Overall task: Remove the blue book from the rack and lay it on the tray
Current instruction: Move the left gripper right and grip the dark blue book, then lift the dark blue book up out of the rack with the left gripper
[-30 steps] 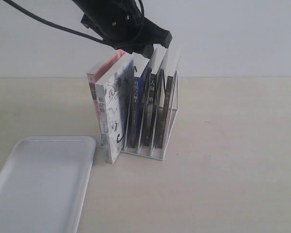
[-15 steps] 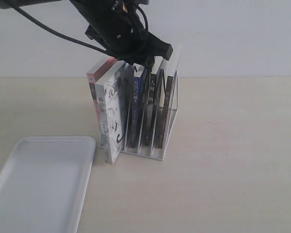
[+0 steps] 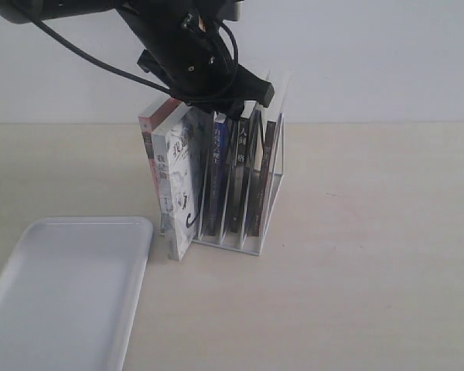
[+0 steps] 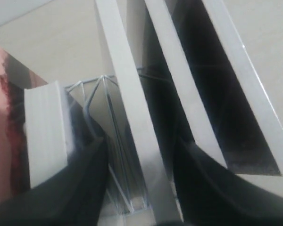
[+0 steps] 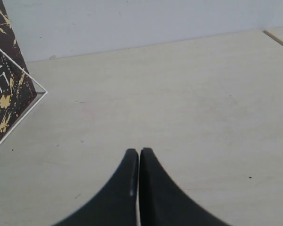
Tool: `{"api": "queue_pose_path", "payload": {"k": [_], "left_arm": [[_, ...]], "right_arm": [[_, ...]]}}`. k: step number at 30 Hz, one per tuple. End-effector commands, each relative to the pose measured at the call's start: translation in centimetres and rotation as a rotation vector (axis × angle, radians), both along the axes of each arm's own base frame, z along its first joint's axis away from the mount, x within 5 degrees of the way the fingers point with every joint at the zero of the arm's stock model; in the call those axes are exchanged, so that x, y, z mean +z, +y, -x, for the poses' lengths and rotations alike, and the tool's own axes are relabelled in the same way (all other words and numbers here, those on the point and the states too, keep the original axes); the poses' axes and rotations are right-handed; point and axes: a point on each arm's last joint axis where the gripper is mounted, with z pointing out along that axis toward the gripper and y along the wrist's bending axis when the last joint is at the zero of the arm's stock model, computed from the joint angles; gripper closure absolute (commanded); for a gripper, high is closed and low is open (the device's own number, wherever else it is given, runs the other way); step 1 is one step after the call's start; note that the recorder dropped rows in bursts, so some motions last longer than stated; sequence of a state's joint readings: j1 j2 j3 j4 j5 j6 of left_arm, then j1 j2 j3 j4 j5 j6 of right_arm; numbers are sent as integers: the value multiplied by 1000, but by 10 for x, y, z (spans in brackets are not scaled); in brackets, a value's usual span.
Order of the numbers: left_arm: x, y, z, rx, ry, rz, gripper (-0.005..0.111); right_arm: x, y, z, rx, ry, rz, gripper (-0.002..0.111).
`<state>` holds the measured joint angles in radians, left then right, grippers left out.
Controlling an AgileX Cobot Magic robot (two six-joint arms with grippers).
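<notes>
The blue book (image 3: 219, 166) stands upright in the white wire rack (image 3: 272, 185), its dark blue spine facing me between the white-grey illustrated book (image 3: 179, 182) and the black-spined books (image 3: 243, 170). My left gripper (image 3: 226, 108) is down at the tops of the books. In the left wrist view it (image 4: 140, 143) is open, one finger on each side of the blue book's white page edge (image 4: 127, 94), with gaps showing. The white tray (image 3: 62, 294) lies at the front left. My right gripper (image 5: 139, 153) is shut on nothing, over bare table.
A pink-covered book (image 3: 148, 131) leans at the rack's left end behind the white-grey one (image 4: 45, 132). Rack wires (image 4: 101, 82) show between the fingers. A black book with gold leaves (image 5: 2, 80) and a rack corner (image 5: 40, 92) sit beside the right gripper.
The left gripper has come down from above the rack until its fingers straddle the tops of the books. The books, the tray and the rack have not moved.
</notes>
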<state>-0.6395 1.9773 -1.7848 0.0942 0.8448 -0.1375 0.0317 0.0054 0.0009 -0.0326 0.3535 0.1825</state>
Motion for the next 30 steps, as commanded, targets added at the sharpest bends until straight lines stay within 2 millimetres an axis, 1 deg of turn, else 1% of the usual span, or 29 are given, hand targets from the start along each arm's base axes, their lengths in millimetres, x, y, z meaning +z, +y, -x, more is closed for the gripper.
{"api": "queue_pose_path", "payload": {"k": [1,6,11,13,16,23,25,26,29,30], "left_arm": [[1,0,-1,2,-5,-1,64],[1,0,-1,2,-3,1,64],[-7,-1,-2,4,23,-19,64],[-13,-2,-4,4,37,-26,64],[-14,-2,-4,4,34,-24,67],[-14,-3,-5,3,25,-17,90],[-13,-4,-6,1,10,-6,100],[-12,-5,-7,-2,-1,1,102],[-10,-4,-7,-3,-8,6,102],[-4,-4,-6,-3,-20,12,102]], "right_arm": [[2,0,0,0,-21,7,108],[2,0,0,0,-21,7,108],[1,0,0,-1,-8,7,108],[1,0,0,-1,-8,7,108],[1,0,0,-1,-8,7,108],[1,0,0,-1,-8,7,108],[1,0,0,-1,-8,7,108],[1,0,0,-1,-8,7,108],[1,0,0,-1,-8,7,108],[1,0,0,-1,-8,7,108]]}}
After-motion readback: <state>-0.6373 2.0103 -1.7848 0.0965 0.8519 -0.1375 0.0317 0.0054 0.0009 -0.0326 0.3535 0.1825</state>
